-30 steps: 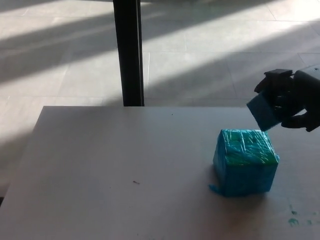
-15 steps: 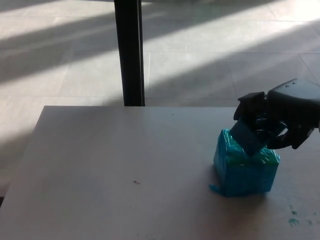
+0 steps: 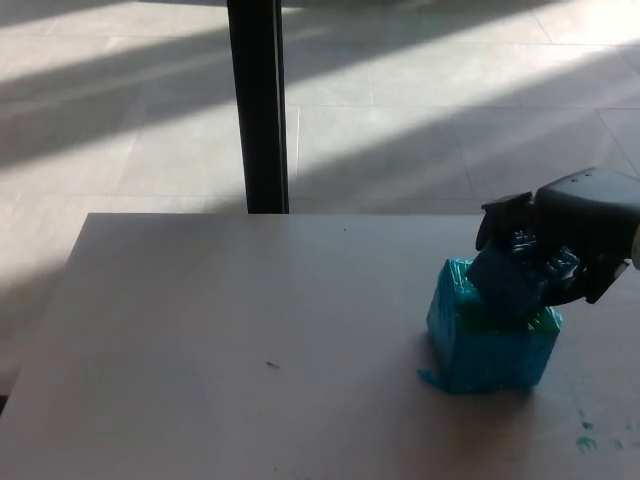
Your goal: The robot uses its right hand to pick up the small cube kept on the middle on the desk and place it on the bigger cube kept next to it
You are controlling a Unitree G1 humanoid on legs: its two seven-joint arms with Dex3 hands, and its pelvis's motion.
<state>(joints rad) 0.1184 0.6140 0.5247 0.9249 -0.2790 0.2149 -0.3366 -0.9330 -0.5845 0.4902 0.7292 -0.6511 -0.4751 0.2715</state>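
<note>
The bigger cube (image 3: pixel 490 350), wrapped in shiny teal film, stands on the right part of the desk (image 3: pixel 230 340). My right hand (image 3: pixel 565 245) hovers over its top, shut on the small blue cube (image 3: pixel 503 284). The small cube is tilted and its lower side rests on or just above the big cube's top; contact is hard to tell. The black fingers (image 3: pixel 503 218) wrap the small cube's far and right sides. My left hand is out of the picture.
A black vertical post (image 3: pixel 257 105) rises behind the desk's far edge. Sunlit tiled floor lies beyond. Small teal flecks (image 3: pixel 586 435) mark the desk near its front right corner, and a tiny dark speck (image 3: pixel 271 364) lies mid-desk.
My right hand carried the small cube left and down, from the air right of the big cube onto its top. The big cube has stayed put.
</note>
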